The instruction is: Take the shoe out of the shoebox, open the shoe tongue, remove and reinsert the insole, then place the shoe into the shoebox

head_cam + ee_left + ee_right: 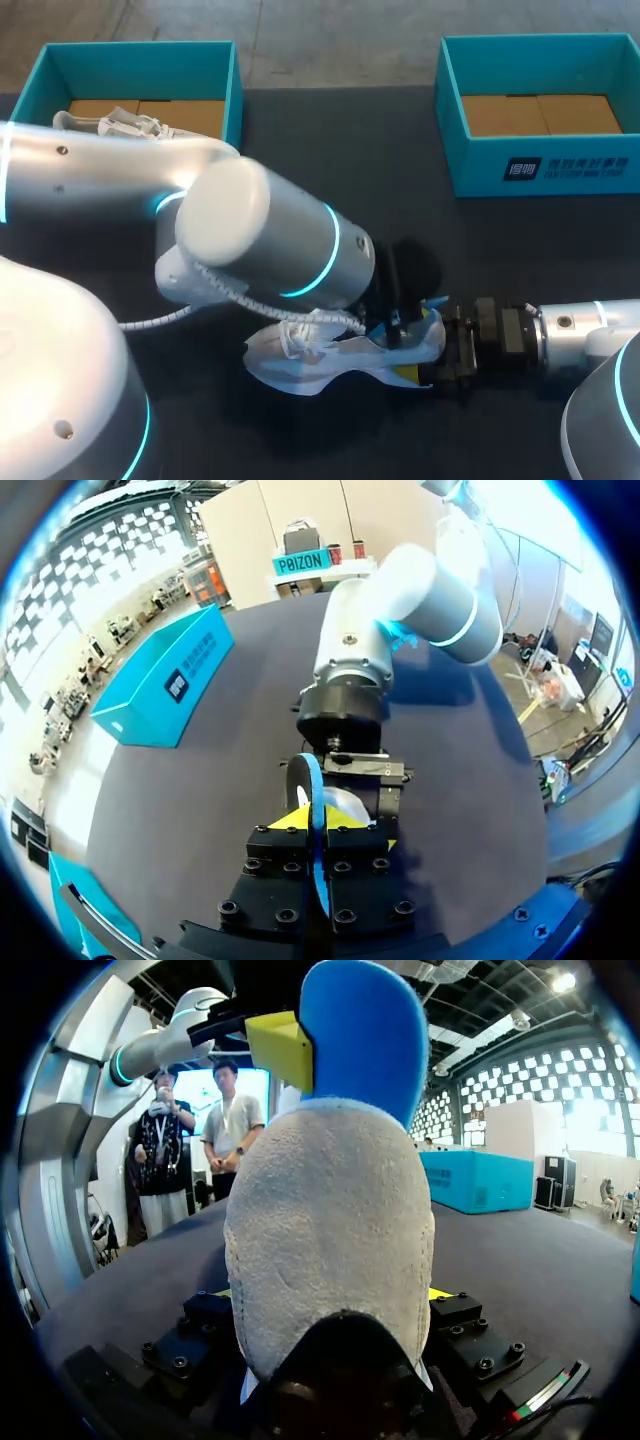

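Observation:
A white shoe (320,355) stands upright on the dark table, toe to the left. My right gripper (440,352) comes in from the right and is shut on its heel. In the right wrist view the grey heel (330,1240) fills the space between the fingers. A blue insole (365,1030) sticks up out of it. My left gripper (395,328) hangs over the heel opening and is shut on the insole's edge (314,810), which shows as a thin blue strip between its yellow fingertips (285,820). One yellow fingertip (280,1048) presses the insole's side.
A teal shoebox (140,60) stands at the back left with another white shoe (110,125) inside. A second teal shoebox (540,165) stands at the back right. My bulky left arm (260,235) covers much of the table's middle.

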Robot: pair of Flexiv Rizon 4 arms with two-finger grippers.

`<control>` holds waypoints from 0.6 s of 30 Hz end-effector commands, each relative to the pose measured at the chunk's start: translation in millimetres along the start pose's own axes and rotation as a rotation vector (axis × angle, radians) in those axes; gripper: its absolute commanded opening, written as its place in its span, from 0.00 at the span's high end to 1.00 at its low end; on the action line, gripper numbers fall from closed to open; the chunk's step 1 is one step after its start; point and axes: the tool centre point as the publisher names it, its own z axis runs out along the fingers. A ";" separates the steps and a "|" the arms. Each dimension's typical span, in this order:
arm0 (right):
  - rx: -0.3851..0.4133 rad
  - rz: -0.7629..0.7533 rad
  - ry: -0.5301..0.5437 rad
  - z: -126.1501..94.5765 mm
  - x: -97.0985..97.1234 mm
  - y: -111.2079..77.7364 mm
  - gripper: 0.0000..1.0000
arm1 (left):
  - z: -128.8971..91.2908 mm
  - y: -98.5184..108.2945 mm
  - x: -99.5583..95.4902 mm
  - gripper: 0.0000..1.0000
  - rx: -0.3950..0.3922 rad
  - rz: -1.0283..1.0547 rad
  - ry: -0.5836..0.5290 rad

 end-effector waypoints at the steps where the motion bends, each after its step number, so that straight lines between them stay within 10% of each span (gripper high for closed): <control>1: 0.001 -0.001 -0.003 0.5 1.2 -0.1 1.00 | 2.6 -6.5 -3.4 1.00 0.000 0.001 0.023; 11: 0.001 -0.001 -0.003 0.5 1.2 -0.1 1.00 | 12.0 -18.2 1.1 1.00 0.009 0.014 -0.030; 18: 0.001 -0.001 -0.003 0.5 1.2 -0.1 1.00 | 10.6 -13.1 0.2 0.58 0.013 0.007 -0.031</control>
